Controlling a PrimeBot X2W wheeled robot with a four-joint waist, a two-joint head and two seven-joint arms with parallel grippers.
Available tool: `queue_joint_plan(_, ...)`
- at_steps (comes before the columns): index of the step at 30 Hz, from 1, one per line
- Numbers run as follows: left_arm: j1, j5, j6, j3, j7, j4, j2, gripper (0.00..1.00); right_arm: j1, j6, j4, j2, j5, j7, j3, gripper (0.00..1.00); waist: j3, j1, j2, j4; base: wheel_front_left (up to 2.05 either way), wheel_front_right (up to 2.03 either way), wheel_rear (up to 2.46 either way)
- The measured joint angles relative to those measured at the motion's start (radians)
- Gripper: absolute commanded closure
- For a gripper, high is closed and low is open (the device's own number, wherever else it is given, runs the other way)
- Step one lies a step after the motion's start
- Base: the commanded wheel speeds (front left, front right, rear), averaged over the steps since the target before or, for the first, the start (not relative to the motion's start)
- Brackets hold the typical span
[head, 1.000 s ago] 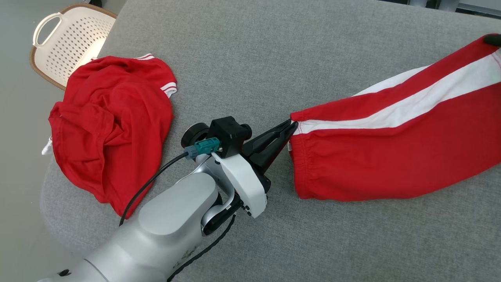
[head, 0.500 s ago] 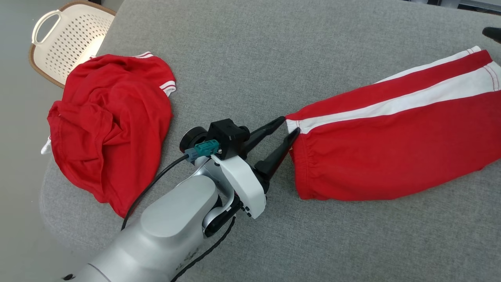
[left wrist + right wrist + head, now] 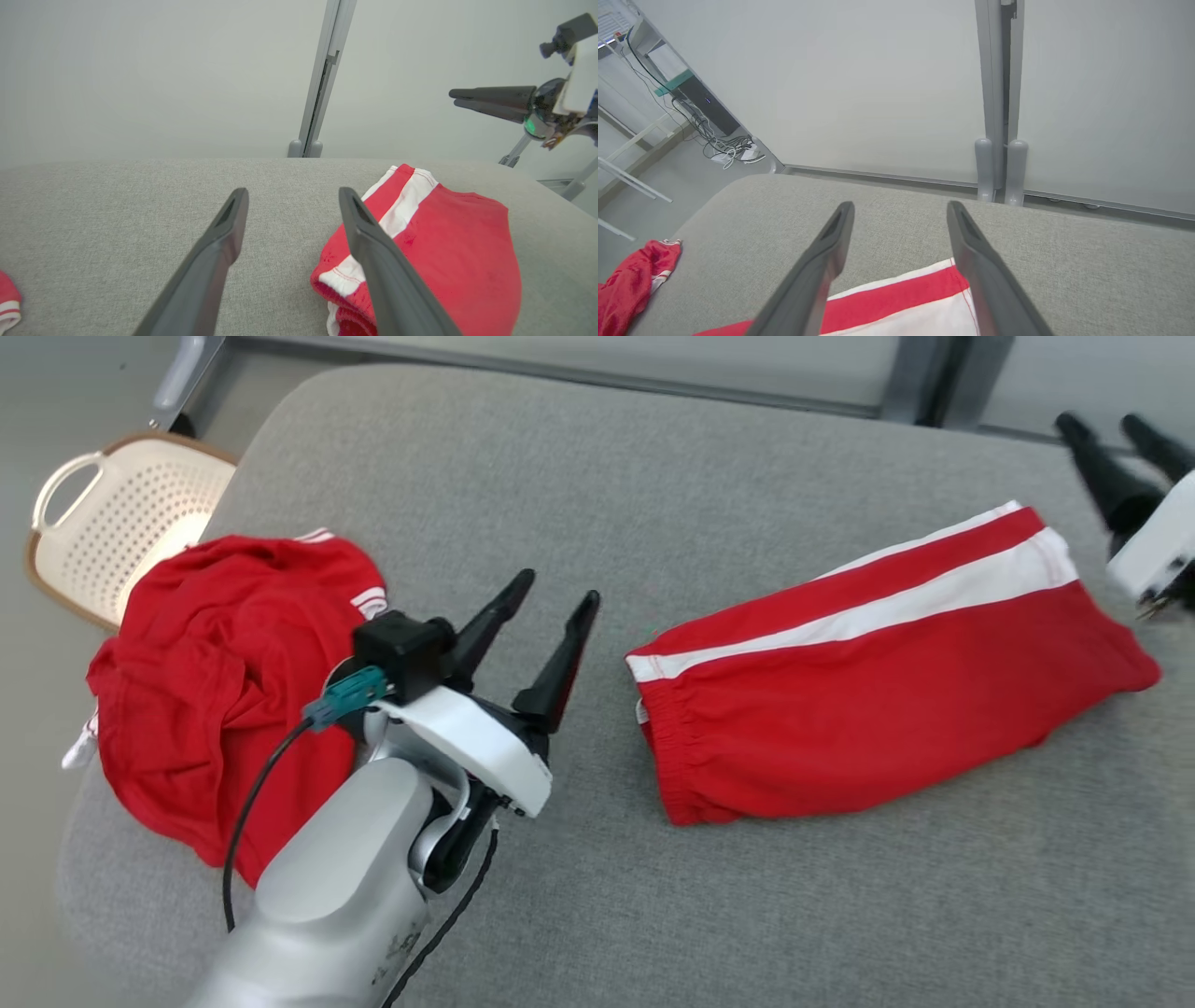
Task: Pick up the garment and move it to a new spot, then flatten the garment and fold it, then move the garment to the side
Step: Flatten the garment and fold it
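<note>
Lying folded centre-right, shorts (image 3: 887, 709); left gripper (image 3: 558, 586) and right gripper (image 3: 1102, 422) splayed wide, empty, off both ends; open cushion (image 3: 747, 915) below.

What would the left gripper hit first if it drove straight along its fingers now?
Probably nothing nearby: the open left gripper points over the bare grey cushion toward the pale wall; the red shorts lie off to its right. Depth is unclear.
</note>
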Motion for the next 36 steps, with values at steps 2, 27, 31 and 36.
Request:
queue_joint_plan(2,0.035,0.026,0.0,0.068,0.0,-0.019,-0.01,0.0,0.05,0.0,-0.046,0.003,-0.025,-0.086,0.007,0.0,-0.025,0.0,0.0,-0.017,0.0,0.0,0.0)
queue_joint_plan(27,0.422,0.26,0.0,0.415,0.0,-0.22,-0.082,0.0,0.828,0.0,-0.388,0.332,-0.867,-0.318,-0.764,0.0,-0.192,0.0,0.0,-0.203,0.0,0.0,0.0)
queue_joint_plan(31,0.48,0.28,0.0,0.431,0.0,-0.243,-0.083,0.0,0.93,0.0,-0.428,0.408,-0.948,-0.318,-0.834,0.0,-0.199,0.0,0.0,-0.216,0.0,0.0,0.0)
queue_joint_plan(36,0.525,0.286,0.0,0.425,0.0,-0.257,-0.083,0.0,0.995,0.0,-0.444,0.459,-0.981,-0.318,-0.89,0.0,-0.195,0.0,0.0,-0.218,0.0,0.0,0.0)
